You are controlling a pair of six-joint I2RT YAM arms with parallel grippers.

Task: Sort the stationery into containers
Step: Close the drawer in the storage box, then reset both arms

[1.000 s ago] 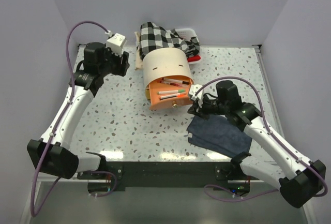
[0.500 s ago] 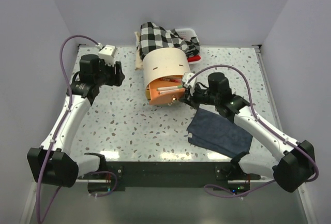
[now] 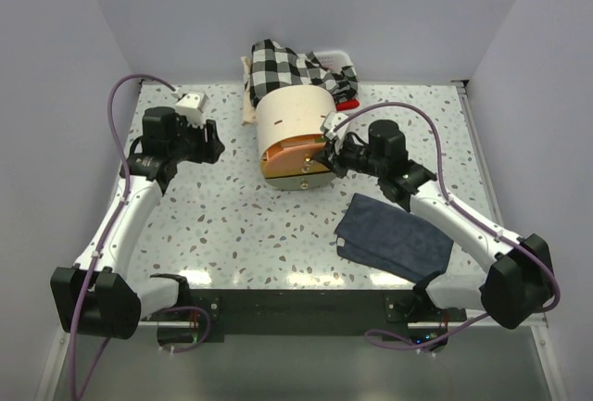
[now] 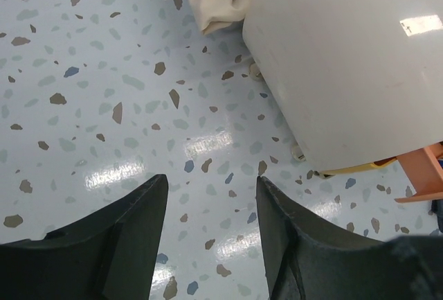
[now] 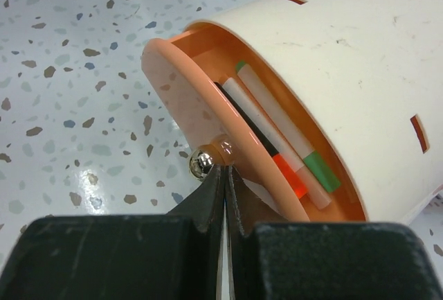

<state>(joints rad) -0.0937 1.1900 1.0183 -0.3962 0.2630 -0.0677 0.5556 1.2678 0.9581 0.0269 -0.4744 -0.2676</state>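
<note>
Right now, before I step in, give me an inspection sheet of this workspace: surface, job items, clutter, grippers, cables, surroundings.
Surface: speckled table, glossy, light glare.
Job's things: orange drawer slightly out of the cream cabinet, markers inside.
Clutter: dark blue cloth near the front; checked fabric behind the cabinet.
Grippers: left gripper open above bare table; right gripper shut, tips at the drawer's brass knob.
Cables: purple cables loop off both arms, no snag seen.
Surroundings: plain walls, nothing else seen.
</note>
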